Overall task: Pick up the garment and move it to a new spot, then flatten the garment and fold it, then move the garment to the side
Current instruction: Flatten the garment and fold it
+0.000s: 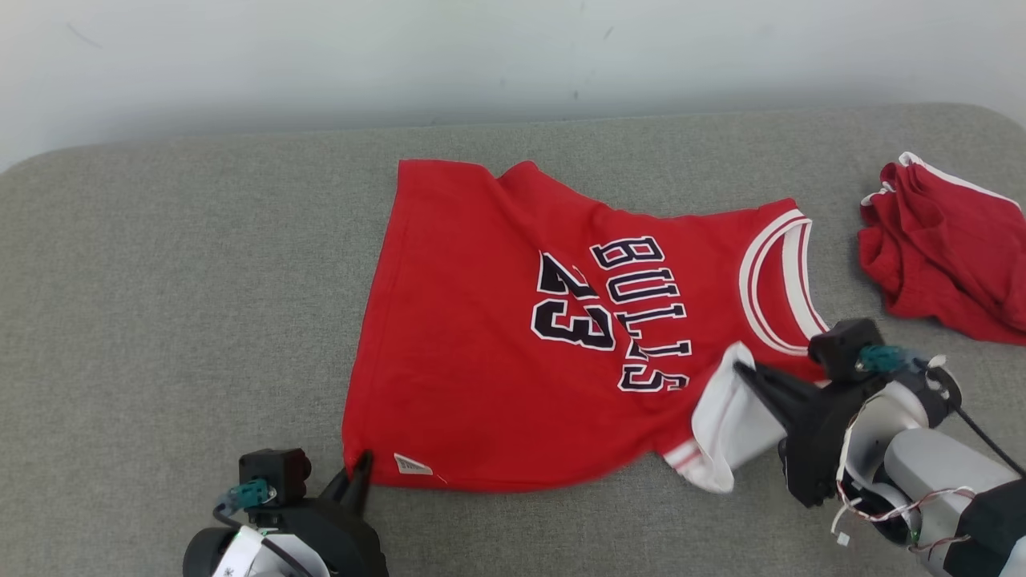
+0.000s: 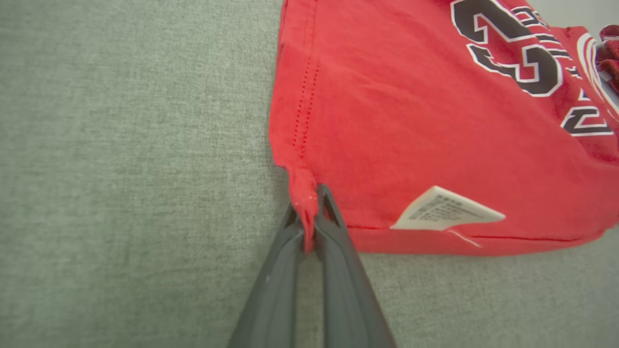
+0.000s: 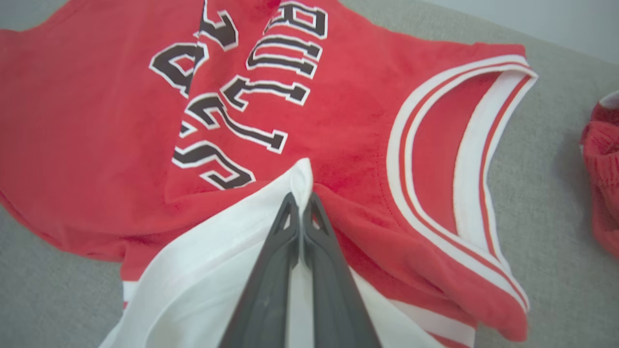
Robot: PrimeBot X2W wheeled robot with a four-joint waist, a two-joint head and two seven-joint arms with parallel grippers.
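Red jersey (image 1: 481, 344) soft matt cloth; grey tabletop (image 1: 160, 280) coarse woven fabric.

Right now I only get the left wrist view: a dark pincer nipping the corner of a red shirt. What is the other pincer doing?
Observer: The right pincer is shut on the jersey too, pinching a white fold beside the striped neck opening.
Operator: What does the shirt say? I can only make out part of a number.
Observer: The head view shows BULLS printed next to the 23, with a crease running across both.
Operator: Is anything else lying around?
Observer: A second red garment with white trim lies crumpled on the grey surface, off to the robot's right and apart from the jersey.
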